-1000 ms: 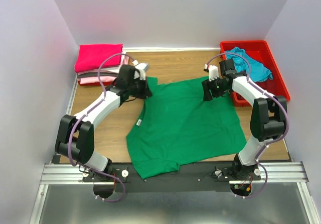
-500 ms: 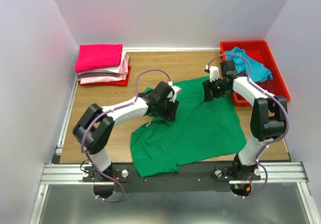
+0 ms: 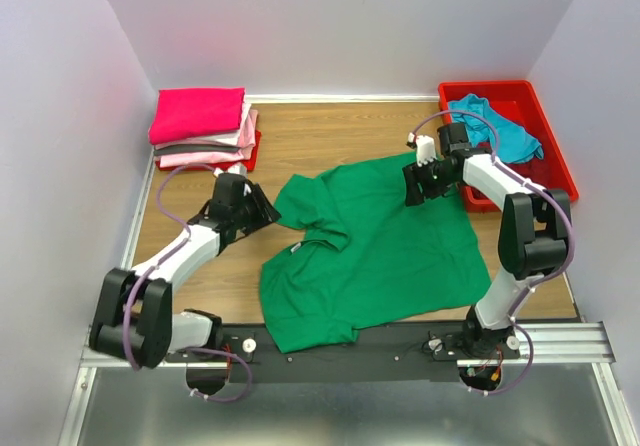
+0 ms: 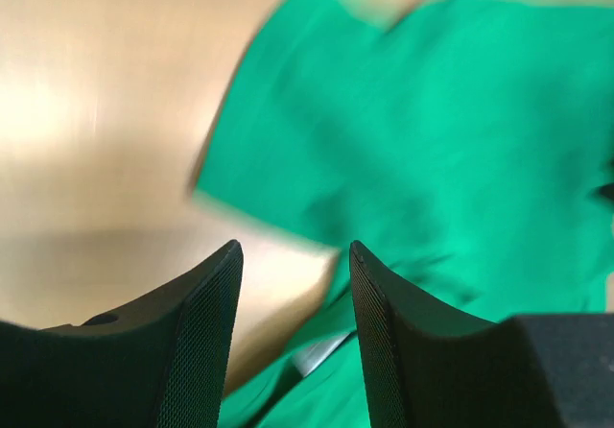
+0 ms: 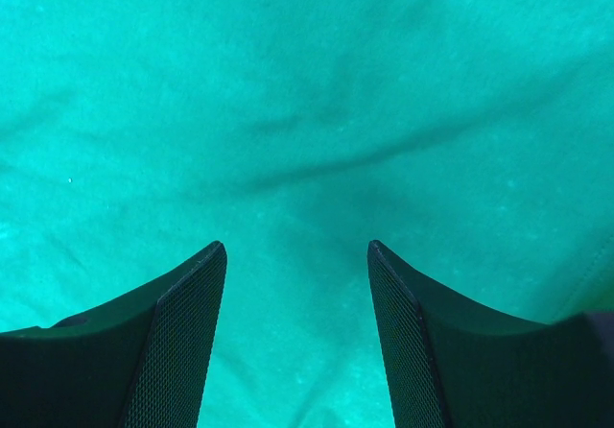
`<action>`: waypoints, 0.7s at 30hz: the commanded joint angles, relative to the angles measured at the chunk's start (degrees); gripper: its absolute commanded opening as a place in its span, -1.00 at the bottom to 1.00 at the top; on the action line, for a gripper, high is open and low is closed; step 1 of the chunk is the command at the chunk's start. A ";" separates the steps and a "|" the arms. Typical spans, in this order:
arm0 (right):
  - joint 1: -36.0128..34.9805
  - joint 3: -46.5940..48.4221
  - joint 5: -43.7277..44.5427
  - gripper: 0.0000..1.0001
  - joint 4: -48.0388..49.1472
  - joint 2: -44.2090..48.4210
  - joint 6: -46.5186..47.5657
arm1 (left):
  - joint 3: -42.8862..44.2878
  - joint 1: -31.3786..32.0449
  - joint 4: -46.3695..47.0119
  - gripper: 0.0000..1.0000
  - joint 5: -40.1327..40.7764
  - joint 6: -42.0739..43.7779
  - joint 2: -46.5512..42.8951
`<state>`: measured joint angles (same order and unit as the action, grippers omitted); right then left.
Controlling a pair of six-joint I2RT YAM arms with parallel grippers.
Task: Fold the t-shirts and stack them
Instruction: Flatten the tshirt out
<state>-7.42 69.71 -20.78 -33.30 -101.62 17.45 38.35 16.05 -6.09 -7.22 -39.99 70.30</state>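
**A:** How do the arms stand?

**B:** The left arm reaches low from its base toward the back left. The left claw sits over bare tabletop, just off the left edge of the green t-shirt. Its fingers are apart with nothing between them.

**A:** And the right?

**B:** Its elbow is raised beside the red bin. The right claw points down over the shirt's back right part, fingers apart, with cloth under them but none pinched.

**A:** Edges and room?

**B:** The shirt lies mid-tabletop, its back left part rumpled inward and its near hem lapping the front edge. There is open wood on the left, up to the stack in the back left corner: hot pink t-shirt on top, then white, dark grey and light pink ones, on a red tray. The teal t-shirt lies in the bin.
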 commanded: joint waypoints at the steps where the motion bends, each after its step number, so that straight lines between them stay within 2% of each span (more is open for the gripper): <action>1: 0.30 -1.16 -2.07 0.36 -0.36 -1.03 0.65 | -2.75 -0.76 4.94 0.12 -8.07 -10.46 4.48; 5: 0.21 -1.51 -1.90 0.36 -0.36 -0.77 0.83 | 0.40 -0.67 0.30 0.11 -5.18 -12.40 10.98; 6: 0.30 -1.68 -2.16 0.36 -0.36 -0.86 0.92 | 1.11 -0.76 -0.06 0.06 -4.12 -12.57 12.04; 12: 0.39 -1.95 -2.60 0.36 -0.28 -0.59 1.00 | 1.99 -1.73 1.87 0.04 -0.78 -13.36 17.23; 15: 0.48 -1.95 -2.69 0.36 -0.36 -0.42 1.00 | 3.57 -2.43 0.04 -0.18 1.75 -14.15 19.34; 21: 0.74 -2.04 -2.95 0.36 -0.36 -0.33 1.09 | 4.98 -3.57 -2.00 -0.17 5.55 -14.07 21.80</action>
<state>-7.35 68.27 -22.35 -33.30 -101.69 17.69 42.78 13.65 -5.39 -7.46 -53.89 90.15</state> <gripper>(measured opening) 0.678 0.413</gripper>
